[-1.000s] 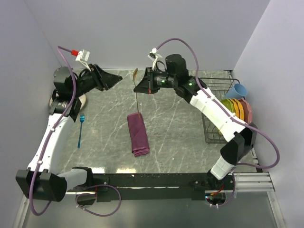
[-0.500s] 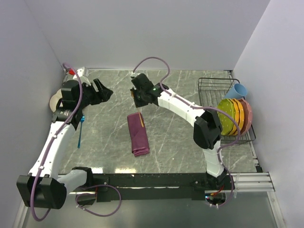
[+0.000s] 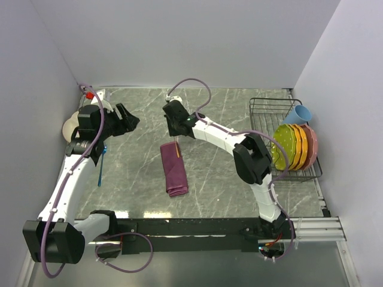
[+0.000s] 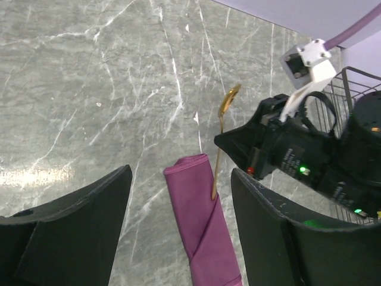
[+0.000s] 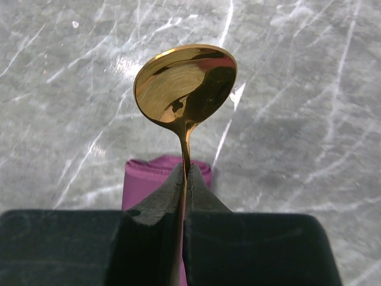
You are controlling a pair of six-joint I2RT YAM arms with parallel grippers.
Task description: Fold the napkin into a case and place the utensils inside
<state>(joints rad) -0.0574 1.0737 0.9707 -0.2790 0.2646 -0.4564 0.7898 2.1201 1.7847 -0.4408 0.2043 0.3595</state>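
pinching the gold spoon, right gripper holds its handle at the mouth of the folded case; blue fork lies unpacked, left gripper spread wide.

- We find no text, label, brand, number or sign that can be read in any of the three views.
- White connector block, upper right of the left wrist view: any marking on it is too small for us to read.
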